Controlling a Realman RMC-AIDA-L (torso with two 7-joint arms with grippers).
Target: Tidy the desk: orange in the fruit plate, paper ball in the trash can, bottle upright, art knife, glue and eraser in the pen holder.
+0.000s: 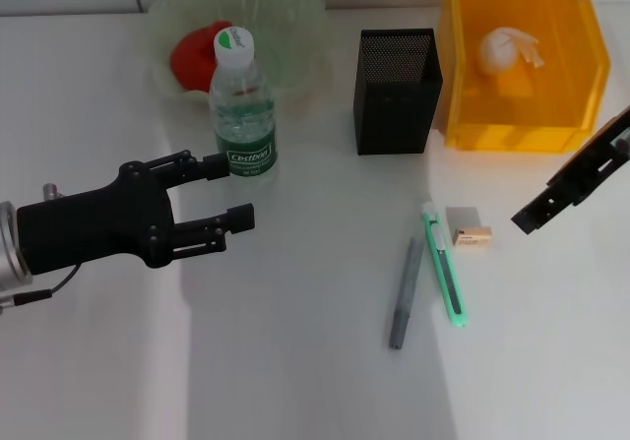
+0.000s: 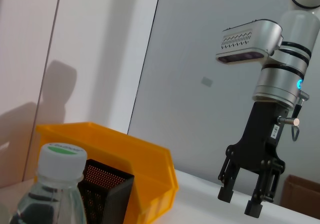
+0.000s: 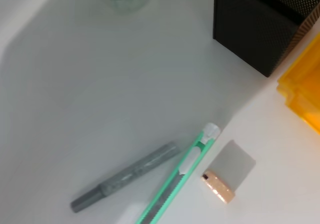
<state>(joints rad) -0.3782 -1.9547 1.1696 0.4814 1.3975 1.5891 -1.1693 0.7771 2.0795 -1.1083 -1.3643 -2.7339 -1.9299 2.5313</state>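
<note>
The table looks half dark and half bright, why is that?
Head view: a soft shadow covers the middle of the table, with brighter light right of the green knife. Right wrist view: the same curved shadow edge. Left wrist view: the wall carries a grey shadow shape.

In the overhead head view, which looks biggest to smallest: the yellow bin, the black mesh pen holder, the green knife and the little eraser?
1. Yellow bin
2. Black mesh pen holder
3. Green art knife, about as long as the holder is tall but far thinner
4. Eraser, clearly smallest
</note>
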